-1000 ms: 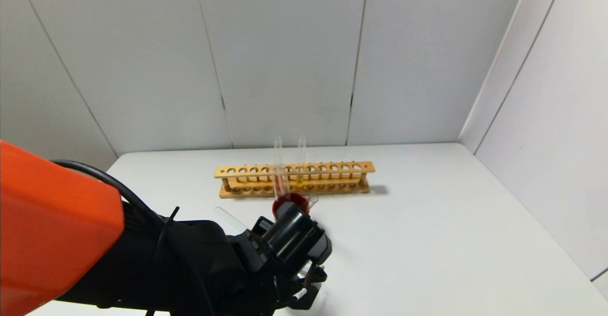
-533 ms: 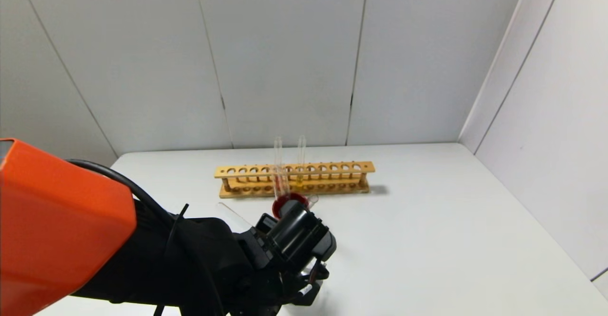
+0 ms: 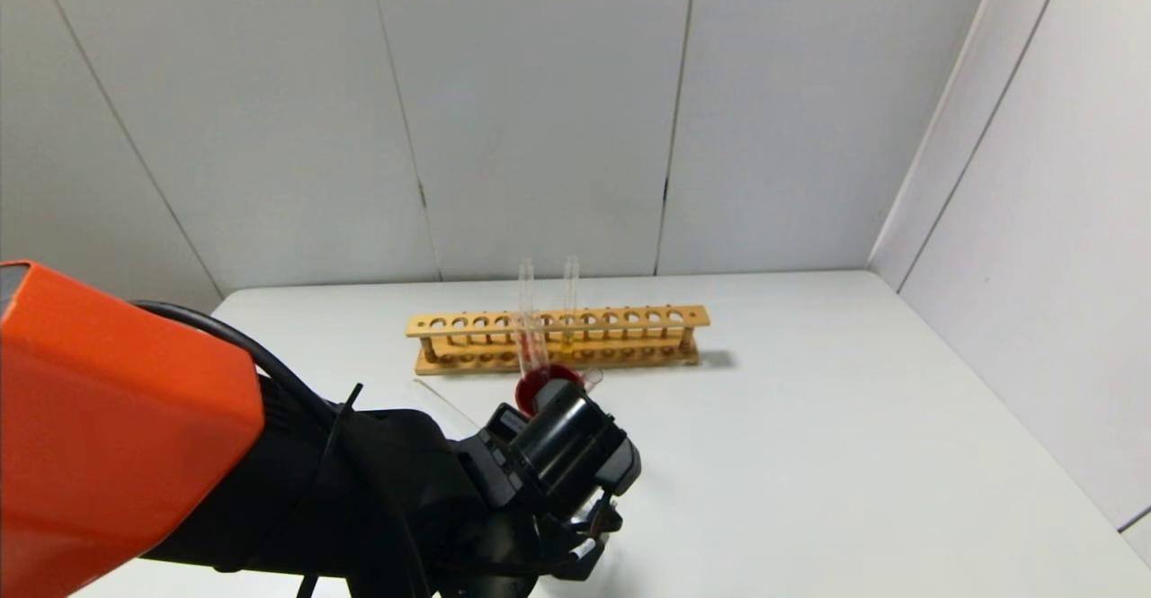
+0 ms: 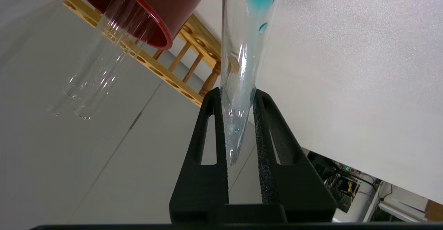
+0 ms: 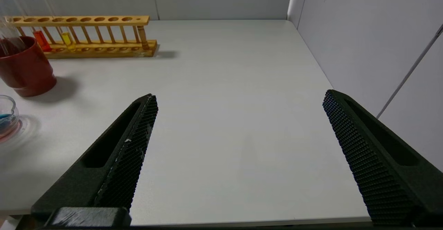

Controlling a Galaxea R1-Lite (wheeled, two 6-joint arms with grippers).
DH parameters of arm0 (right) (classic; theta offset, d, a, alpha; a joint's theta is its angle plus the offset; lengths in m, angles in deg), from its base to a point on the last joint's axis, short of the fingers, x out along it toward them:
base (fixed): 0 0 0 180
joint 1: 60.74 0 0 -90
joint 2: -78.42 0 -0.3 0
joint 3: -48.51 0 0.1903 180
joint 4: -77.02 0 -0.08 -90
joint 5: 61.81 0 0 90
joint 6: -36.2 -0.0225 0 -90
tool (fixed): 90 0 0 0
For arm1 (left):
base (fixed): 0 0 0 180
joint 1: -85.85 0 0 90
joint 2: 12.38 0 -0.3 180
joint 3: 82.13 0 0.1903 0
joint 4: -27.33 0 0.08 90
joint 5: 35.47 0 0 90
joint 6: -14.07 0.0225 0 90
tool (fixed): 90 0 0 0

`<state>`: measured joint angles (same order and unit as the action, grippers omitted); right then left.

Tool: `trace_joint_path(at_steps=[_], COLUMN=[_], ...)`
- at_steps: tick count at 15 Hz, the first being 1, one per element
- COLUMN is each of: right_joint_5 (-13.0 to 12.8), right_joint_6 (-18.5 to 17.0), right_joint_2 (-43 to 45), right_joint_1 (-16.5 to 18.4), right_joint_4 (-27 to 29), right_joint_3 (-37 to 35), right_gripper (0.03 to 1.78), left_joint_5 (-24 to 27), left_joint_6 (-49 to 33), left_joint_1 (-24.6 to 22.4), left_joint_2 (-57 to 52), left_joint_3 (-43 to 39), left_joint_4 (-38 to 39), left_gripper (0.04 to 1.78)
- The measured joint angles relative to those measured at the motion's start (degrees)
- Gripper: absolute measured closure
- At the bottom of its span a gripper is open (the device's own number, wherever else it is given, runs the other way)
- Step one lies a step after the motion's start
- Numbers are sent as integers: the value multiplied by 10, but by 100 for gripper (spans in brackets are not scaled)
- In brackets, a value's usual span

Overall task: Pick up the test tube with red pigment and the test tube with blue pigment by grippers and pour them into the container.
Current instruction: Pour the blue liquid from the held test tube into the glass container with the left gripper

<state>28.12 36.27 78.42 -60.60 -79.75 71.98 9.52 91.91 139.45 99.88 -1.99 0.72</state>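
My left gripper is shut on the test tube with blue pigment. The tube is tipped, and its teal-blue liquid has run to the far end. In the head view this gripper hangs low over the table's near middle, the tube's bare end sticking out to its left. The container is hidden behind it there; the right wrist view shows it holding blue and reddish liquid. A tube with orange-red liquid stands in the rack; whether it is the test tube with red pigment I cannot tell. My right gripper stands open and empty.
A wooden rack crosses the back of the table, also holding a yellow-liquid tube. A dark red cup with empty clear tubes leaning in it stands just in front. White walls close the back and right side.
My left arm has barely moved with the blue tube. Its bare end now sits a little higher and farther right in the head view.
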Motion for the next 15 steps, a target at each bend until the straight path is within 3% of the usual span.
trace_joint_path(at_steps=[15], right_joint_5=[0], right_joint_6=[0], right_joint_2=[0], right_joint_1=[0], right_joint_4=[0], right_joint_3=[0], right_gripper=[7], left_joint_5=[-29], left_joint_6=[11], left_joint_1=[11], left_joint_2=[3], left_joint_3=[26], left_joint_4=[-65], left_gripper=[152])
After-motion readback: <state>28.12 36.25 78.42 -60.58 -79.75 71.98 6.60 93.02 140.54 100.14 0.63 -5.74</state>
